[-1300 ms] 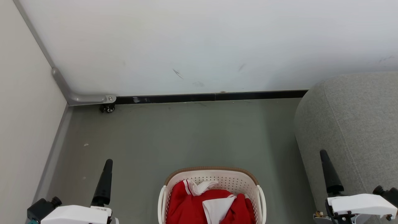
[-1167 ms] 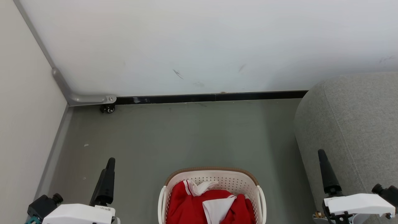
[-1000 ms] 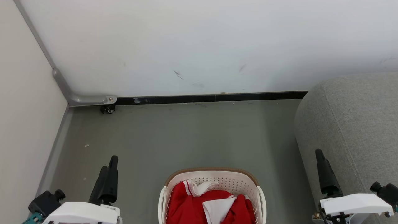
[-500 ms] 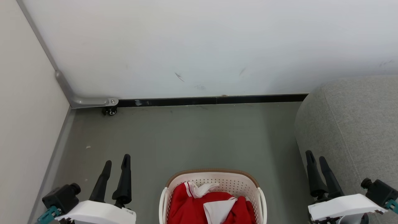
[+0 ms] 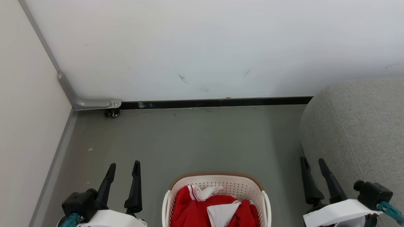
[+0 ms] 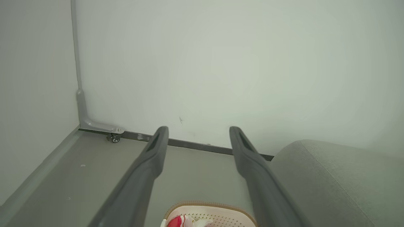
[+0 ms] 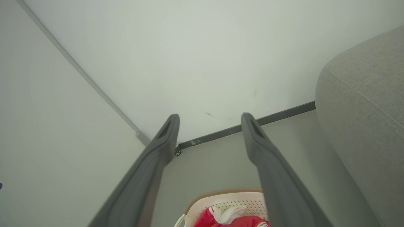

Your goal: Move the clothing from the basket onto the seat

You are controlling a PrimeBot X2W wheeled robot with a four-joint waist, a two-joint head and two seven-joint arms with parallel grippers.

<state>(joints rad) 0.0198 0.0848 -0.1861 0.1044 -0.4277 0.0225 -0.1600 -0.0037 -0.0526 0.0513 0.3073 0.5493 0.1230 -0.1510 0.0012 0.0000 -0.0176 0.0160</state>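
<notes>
The cream-white basket with a brown rim stands on the floor at the bottom centre of the head view, holding red and white clothing. My left gripper hangs open to the basket's left, nothing between its fingers. To the basket's right my right gripper is open and empty too, close beside the grey seat. The left wrist view shows the basket and a bit of clothing low between the left gripper fingers. The right wrist view catches the basket, clothing, seat and right gripper.
A white wall with a black skirting strip closes the back. A pale panel runs along the left, with a grey bracket and small caster in the corner. Grey floor lies between basket and wall.
Both grippers have rolled about their wrists, so two spread fingers show on each where a single dark finger showed before, and both have drifted inward toward the basket. The head camera has tilted slightly.
</notes>
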